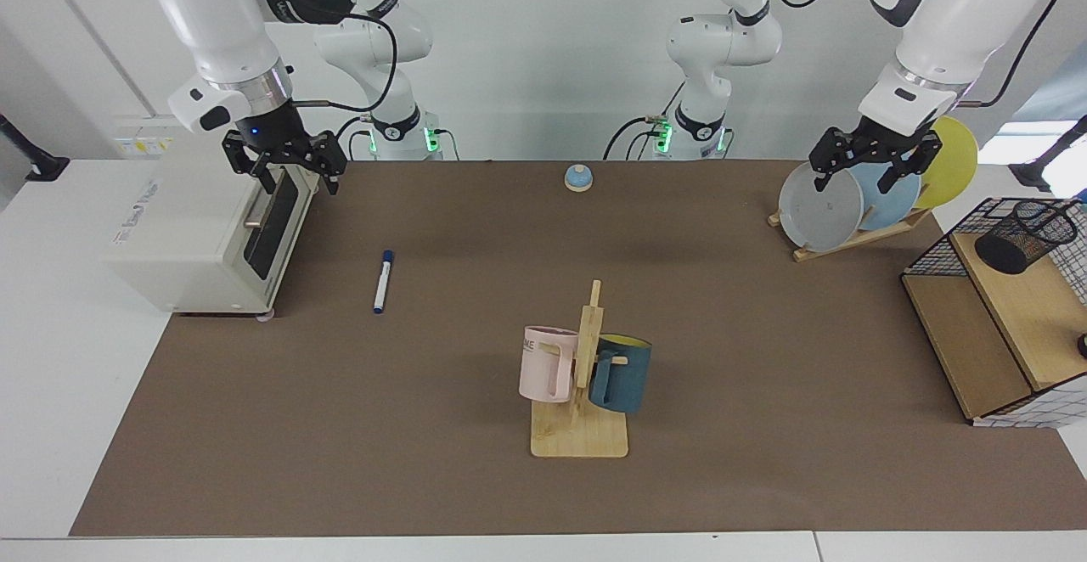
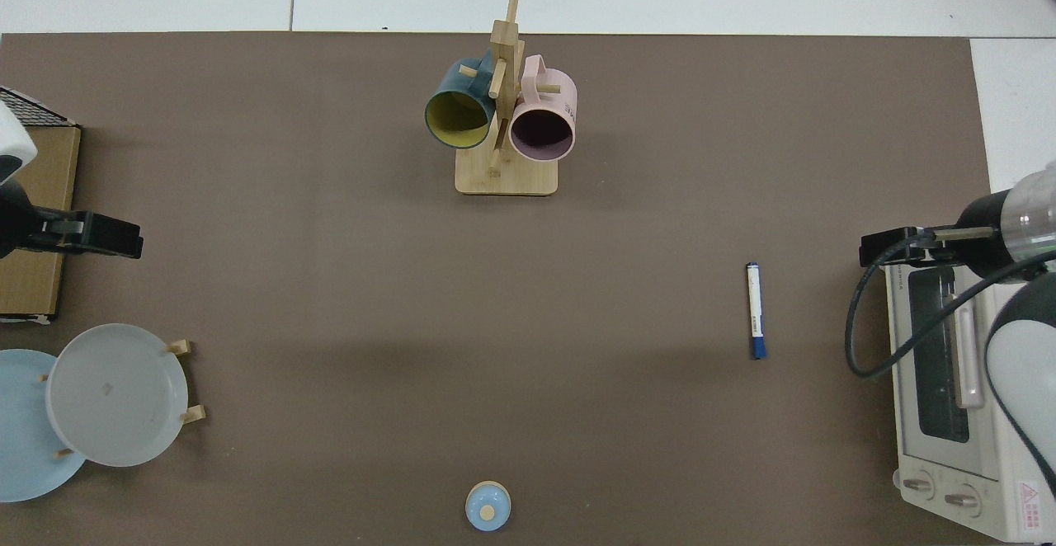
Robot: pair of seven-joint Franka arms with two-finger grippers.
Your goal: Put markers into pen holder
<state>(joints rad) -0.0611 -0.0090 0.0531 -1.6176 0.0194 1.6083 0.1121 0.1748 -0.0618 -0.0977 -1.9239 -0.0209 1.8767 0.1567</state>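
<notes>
The marker [image 1: 383, 281], white with a dark blue cap, lies flat on the brown mat beside the toaster oven; from above the marker [image 2: 754, 309] points along the table's depth. Well above and behind it, over the oven's front corner, hangs my right gripper [image 1: 297, 180], open and empty, which from above is the right gripper [image 2: 887, 247] at the oven's edge. The black mesh pen holder [image 1: 1023, 235] leans on the wooden shelf at the far side. My left gripper [image 1: 856, 182] hovers open before the plates, and in the top view the left gripper [image 2: 103, 235] sits by the shelf.
A white toaster oven [image 1: 199, 235] stands next to the marker. A wooden mug rack [image 1: 581, 426] with a pink and a dark blue mug stands mid-table. Plates rest in a rack [image 1: 824, 205]. A wire basket with wooden shelves [image 1: 989, 337] and a small blue bell [image 1: 578, 177] are also here.
</notes>
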